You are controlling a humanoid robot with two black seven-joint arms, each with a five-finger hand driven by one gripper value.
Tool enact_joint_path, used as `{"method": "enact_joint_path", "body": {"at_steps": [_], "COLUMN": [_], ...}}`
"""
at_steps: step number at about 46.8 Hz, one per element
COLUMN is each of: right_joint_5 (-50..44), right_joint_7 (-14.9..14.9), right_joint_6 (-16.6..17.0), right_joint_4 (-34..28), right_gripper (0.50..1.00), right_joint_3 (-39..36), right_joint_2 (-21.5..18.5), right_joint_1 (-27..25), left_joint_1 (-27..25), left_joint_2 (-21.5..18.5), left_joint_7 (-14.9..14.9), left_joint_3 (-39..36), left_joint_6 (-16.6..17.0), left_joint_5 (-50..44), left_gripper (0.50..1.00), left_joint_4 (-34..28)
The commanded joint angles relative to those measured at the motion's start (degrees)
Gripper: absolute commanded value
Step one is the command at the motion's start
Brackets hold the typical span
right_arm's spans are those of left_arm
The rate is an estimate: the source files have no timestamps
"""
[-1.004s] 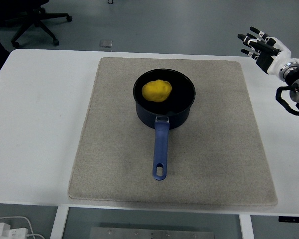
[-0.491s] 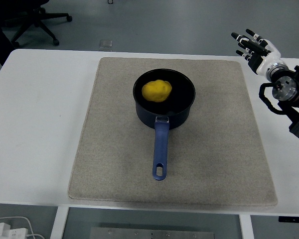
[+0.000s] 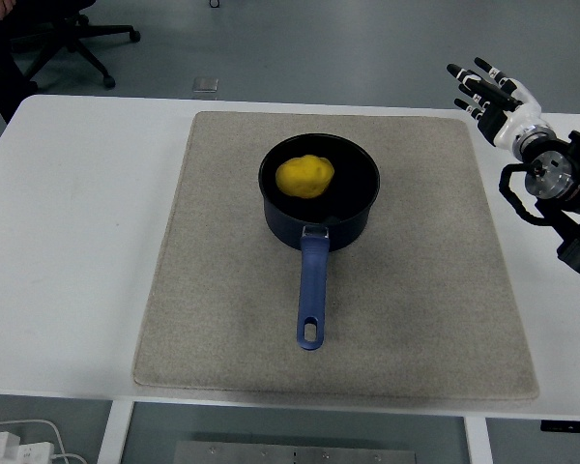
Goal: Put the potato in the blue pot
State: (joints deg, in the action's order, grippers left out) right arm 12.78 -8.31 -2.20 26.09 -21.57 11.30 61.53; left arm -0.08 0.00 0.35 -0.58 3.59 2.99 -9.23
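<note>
- My right hand (image 3: 503, 104) is hovering still near the worktop's (image 3: 77, 222) right edge, fingers (image 3: 469, 82) spread wide, holding nothing.
- The potato (image 3: 304, 176) is sitting inside the blue pot (image 3: 319, 198); I am judging the task finished.

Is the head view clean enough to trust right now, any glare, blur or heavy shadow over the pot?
Head view: even, soft light, with no glare on the white table. The potato is sharp and bright inside the blue pot, whose dark interior hides detail. The right hand shows crisp, unblurred fingers. Only faint shadows edge the mat.
</note>
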Motion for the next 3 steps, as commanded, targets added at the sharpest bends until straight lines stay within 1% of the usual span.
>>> {"method": "enact_joint_path", "body": {"at_steps": [1, 3], "right_joint_5": [-0.03, 0.05], "right_joint_7": [-1.18, -1.62], "right_joint_6": [0.0, 0.0], "right_joint_4": [0.02, 0.02], "right_gripper": [0.932, 0.932], "right_joint_3": [-0.05, -0.05], "right_joint_2": [-0.05, -0.05], "right_joint_1": [-0.09, -0.27], "left_joint_1": [0.0, 0.0], "left_joint_2": [0.0, 0.0], "left_joint_7": [0.0, 0.0], "left_joint_3": [0.05, 0.05], "left_joint_6": [0.01, 0.01], "left_joint_5": [0.0, 0.0], "left_gripper": [0.996, 0.996], "left_joint_4": [0.0, 0.09]}}
